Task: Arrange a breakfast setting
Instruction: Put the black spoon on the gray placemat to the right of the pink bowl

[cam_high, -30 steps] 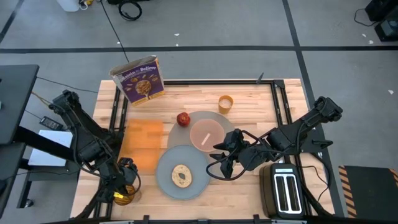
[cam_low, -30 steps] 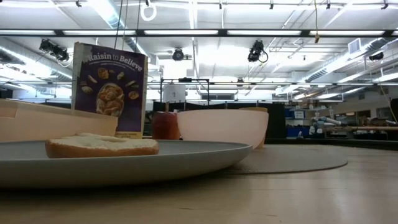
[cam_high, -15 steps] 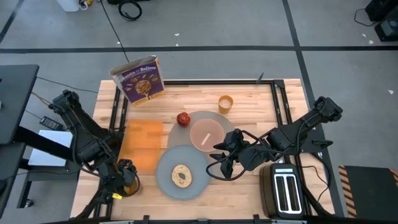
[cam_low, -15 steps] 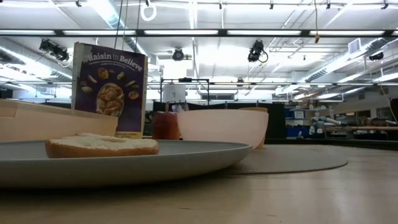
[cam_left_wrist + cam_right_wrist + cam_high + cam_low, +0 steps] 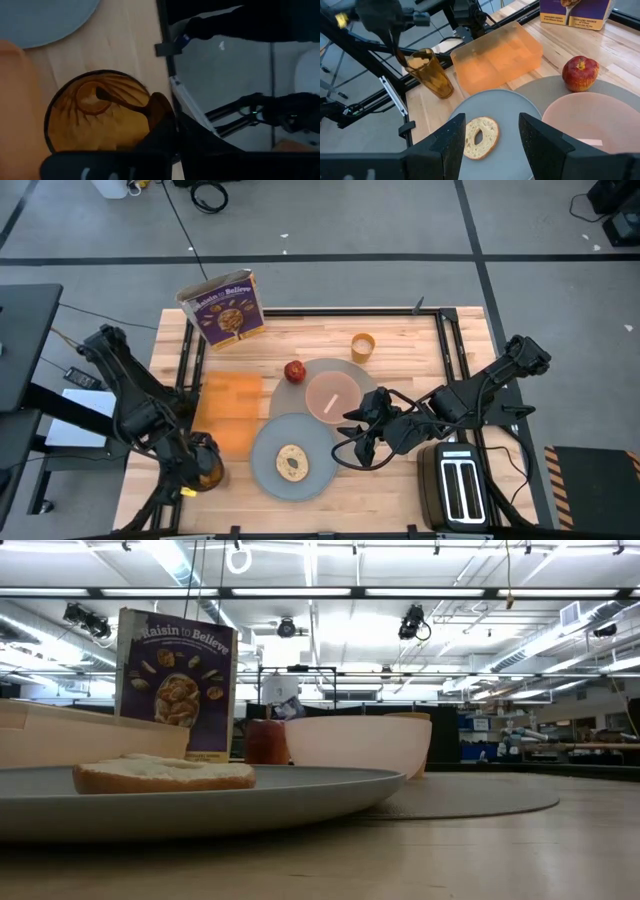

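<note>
An amber glass (image 5: 430, 75) stands upright at the table's near left corner, with my left gripper (image 5: 195, 467) shut on a spoon that stands in it. The bagel half (image 5: 292, 463) lies flat on the grey plate (image 5: 268, 442). The plate overlaps the round mat (image 5: 368, 383), which carries the pink bowl (image 5: 331, 395). The red apple (image 5: 294, 371) rests at the mat's left rim. The small orange cup (image 5: 362, 346) stands behind the mat. My right gripper (image 5: 492, 127) hovers open above the plate's right rim, nothing between its fingers. My left gripper has the dark spoon by its upper end, above the glass, on the side toward the table's near edge. It comes slanting down from above. The spoon reaches inside the glass; the fingers are above it. The glass stands with its base (image 5: 443, 93) on the tabletop.
An orange box (image 5: 228, 412) lies left of the plate. A cereal box (image 5: 225, 308) stands at the far left, and a black toaster (image 5: 456, 488) sits at the near right corner. The table frame's rail (image 5: 165, 55) runs close by the glass.
My left gripper has closed on the spoon. My right arm has kept still.
</note>
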Tool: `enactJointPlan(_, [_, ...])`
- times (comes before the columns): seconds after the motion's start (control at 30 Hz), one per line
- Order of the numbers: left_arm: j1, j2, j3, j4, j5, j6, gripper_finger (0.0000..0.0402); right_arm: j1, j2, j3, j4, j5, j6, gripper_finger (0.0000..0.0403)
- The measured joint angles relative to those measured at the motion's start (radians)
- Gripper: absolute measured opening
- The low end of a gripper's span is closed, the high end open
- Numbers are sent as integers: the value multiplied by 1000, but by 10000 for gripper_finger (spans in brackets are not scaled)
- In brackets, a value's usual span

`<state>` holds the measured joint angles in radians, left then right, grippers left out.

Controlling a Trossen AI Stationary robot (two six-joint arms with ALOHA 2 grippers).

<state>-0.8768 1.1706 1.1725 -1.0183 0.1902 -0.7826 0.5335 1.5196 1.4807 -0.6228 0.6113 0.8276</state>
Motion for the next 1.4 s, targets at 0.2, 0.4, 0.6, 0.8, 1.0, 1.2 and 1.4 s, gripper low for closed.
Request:
enactJointPlan(0.2, [32, 0, 89, -101, 29, 27, 19, 0, 0, 0, 0, 0, 0, 191])
enactJointPlan(0.4, [77, -1, 230, -291, 58, 47, 18, 0, 0, 0, 1, 0, 0, 191])
enactJointPlan(0.6, [114, -1, 369, -386, 59, 65, 18, -1, 0, 0, 1, 1, 0, 191])
enactJointPlan(0.8, [126, -1, 519, -386, 66, 62, 18, -1, 0, 0, 25, -1, 0, 191])
enactJointPlan(1.0, [126, 0, 653, -359, -42, 173, 18, -10, 0, 0, 221, -61, -84, 191])
enactJointPlan(1.2, [125, 0, 705, -204, -121, 403, 18, -46, 0, 0, 485, -88, -209, 191])
enactJointPlan(1.4, [127, 65, 678, -82, -196, 795, 18, -99, 41, 0, 647, -269, -265, 191])
